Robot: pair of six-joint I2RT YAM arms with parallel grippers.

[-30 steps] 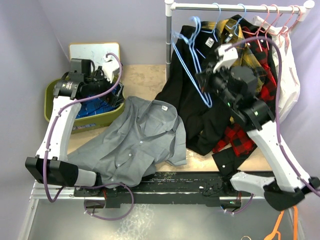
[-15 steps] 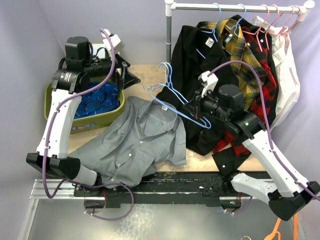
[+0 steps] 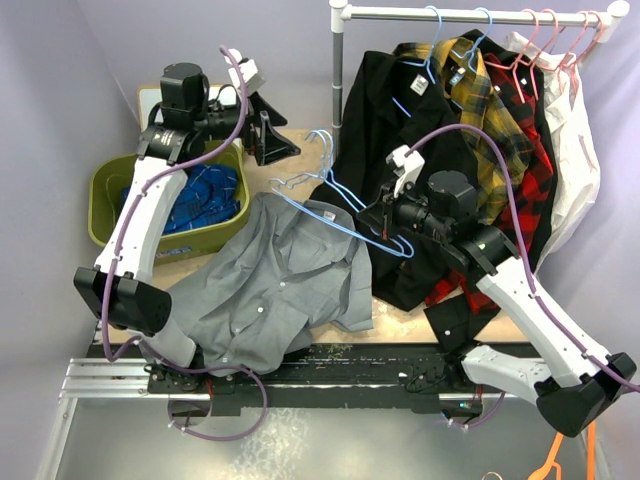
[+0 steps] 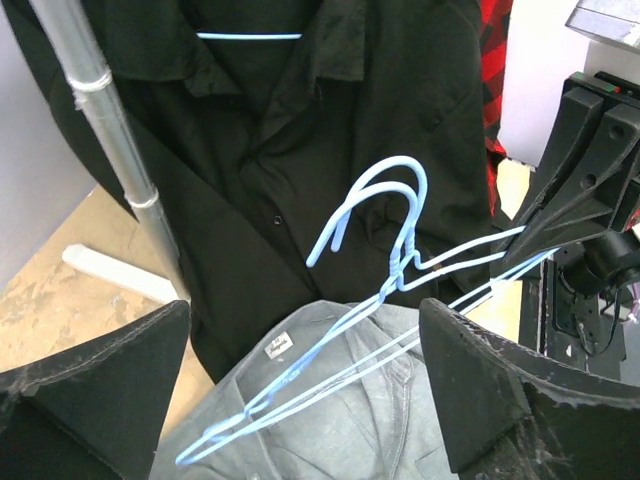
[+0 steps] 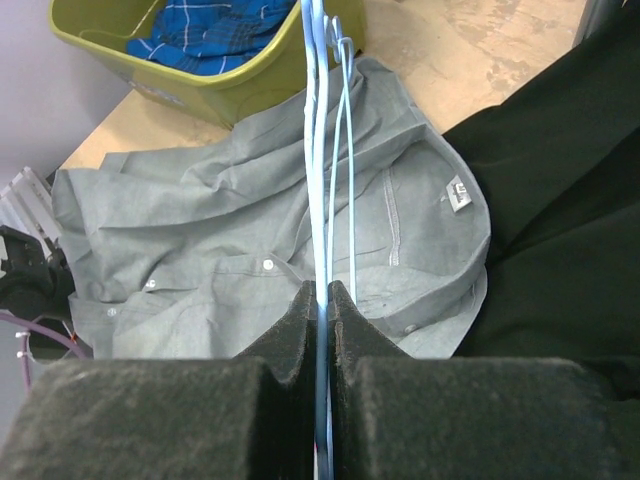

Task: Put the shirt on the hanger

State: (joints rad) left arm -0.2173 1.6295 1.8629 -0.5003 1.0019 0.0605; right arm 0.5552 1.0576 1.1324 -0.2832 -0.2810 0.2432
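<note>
The grey shirt (image 3: 265,285) lies spread on the table, collar and white label toward the rack. It also shows in the left wrist view (image 4: 340,425) and the right wrist view (image 5: 230,240). My right gripper (image 3: 392,222) is shut on the light-blue hanger (image 3: 340,222) and holds it above the collar, hook pointing away. Two blue hooks show side by side in the left wrist view (image 4: 405,262). The wire runs out from my shut right gripper (image 5: 322,300). My left gripper (image 3: 272,138) is open and empty, raised behind the hanger, which shows between its fingers (image 4: 480,400).
A green bin (image 3: 100,190) holding a blue garment stands at the left. A rack pole (image 3: 337,60) holds a black shirt (image 3: 375,120), plaid shirts and a white garment on blue and pink hangers. An orange hanger (image 3: 555,455) lies at the lower right.
My right arm has carried the hanger down and left from the rack to above the shirt's collar. My left arm has risen from the bin and swung right toward the hanger.
</note>
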